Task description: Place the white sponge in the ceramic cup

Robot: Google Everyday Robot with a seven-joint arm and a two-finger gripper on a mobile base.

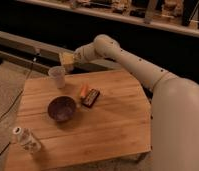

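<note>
The ceramic cup (57,76) is small and whitish and stands upright near the far left edge of the wooden table (108,130). My gripper (68,62) is just above and slightly right of the cup's rim. It is shut on the white sponge (67,59), a pale block held at the fingertips. The sponge is above the cup, apart from it.
A dark purple-brown bowl (62,108) sits in front of the cup. A dark bar (91,98) with an orange-red piece (83,90) beside it lies at the table's middle. A clear plastic bottle (27,140) stands at the front left corner. My arm (143,70) spans the far right.
</note>
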